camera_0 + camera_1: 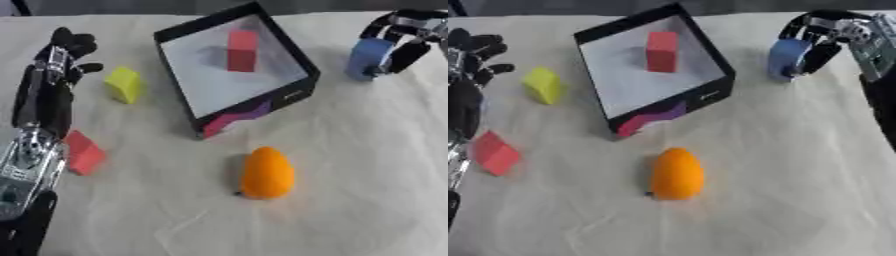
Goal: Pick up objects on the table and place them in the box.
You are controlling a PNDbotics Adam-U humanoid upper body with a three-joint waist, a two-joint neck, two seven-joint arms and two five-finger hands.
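A pale cloth-covered table is stretching across the whole scene. Toward its far middle, a black-walled box with a white floor is sitting askew, one corner pointing toward the robot, a strip of pink and purple showing on its near outer wall. A red block is standing upright inside the box, toward its far side.

The robot's left hand is resting at the left edge of the table, its dark fingers pointing right and hanging relaxed, holding nothing. The right hand is reaching in at the far right, its fingers curling around a blue block that is sitting just right of the box; whether the block is touching the cloth cannot be told.

An orange egg-shaped object is lying on the cloth near the middle, in front of the box. A yellow block is sitting between the left hand and the box. A second red block is lying beside the left forearm.
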